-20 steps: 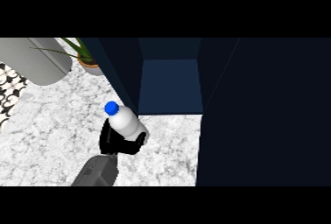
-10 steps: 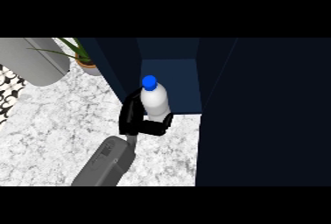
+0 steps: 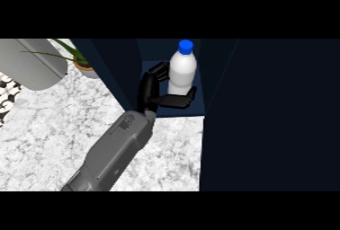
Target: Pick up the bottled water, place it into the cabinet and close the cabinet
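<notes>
Bottle: the white plastic water bottle with a blue cap (image 3: 182,67) stands upright inside the dark blue cabinet's (image 3: 219,81) open compartment.
Left hand: the black hand (image 3: 157,91) is curled around the bottle's lower body.
Plant: a potted green plant (image 3: 78,58) sits left of the cabinet.

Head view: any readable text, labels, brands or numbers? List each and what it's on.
None readable.
Bottled water: white body, blue cap, no label text visible.
Cabinet: plain dark blue, no markings.
Left hand, fingers curled round the bottle: plain black.
Potted plant and marble counter: no writing.
</notes>
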Controlling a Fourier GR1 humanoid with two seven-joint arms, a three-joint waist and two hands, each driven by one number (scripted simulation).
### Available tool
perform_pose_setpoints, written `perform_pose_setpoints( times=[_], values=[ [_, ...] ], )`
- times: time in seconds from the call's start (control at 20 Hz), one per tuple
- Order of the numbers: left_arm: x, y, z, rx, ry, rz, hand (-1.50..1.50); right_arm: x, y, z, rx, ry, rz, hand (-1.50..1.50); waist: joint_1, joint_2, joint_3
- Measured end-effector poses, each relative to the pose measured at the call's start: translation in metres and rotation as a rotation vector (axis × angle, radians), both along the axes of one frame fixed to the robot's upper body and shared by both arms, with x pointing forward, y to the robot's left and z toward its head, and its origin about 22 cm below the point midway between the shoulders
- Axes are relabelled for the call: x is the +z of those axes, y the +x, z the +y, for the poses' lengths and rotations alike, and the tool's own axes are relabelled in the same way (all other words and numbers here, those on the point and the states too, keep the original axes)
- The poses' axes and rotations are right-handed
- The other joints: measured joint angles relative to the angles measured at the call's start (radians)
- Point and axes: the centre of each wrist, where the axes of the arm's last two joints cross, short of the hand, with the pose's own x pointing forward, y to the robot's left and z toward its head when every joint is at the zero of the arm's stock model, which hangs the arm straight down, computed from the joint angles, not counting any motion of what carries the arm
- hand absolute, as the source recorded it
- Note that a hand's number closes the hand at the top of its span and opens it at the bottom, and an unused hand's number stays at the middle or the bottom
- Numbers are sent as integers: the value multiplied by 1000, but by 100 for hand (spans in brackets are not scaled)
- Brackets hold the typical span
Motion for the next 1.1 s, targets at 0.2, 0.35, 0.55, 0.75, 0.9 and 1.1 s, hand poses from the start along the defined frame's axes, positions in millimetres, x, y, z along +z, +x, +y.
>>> perform_pose_setpoints(
  times=[0.2, 0.35, 0.55, 0.75, 0.9, 1.1],
  values=[
    [4, 18, 1, 43, 20, 28, 150, -1, 3, -3, -1, -3, -13, -150, -6, 3, 0],
    [2, 27, 4, 66, 55, 42, 150, 0, 5, -7, 0, -16, -16, -150, -12, 7, 0],
    [2, 39, 9, 109, 193, 31, 150, 0, 6, -7, 13, -11, -22, -150, -22, 12, 0],
    [-1, 47, 19, 183, 257, 66, 150, -1, 6, -8, 25, -9, -25, -150, -29, 16, 0],
    [0, 52, 25, 242, 243, 90, 150, -1, 5, -11, 31, -16, -33, -150, -37, 20, 0],
    [2, 58, 37, 290, 244, 86, 150, -1, 6, -11, 42, -8, -39, -150, -46, 25, -1]
  ],
)
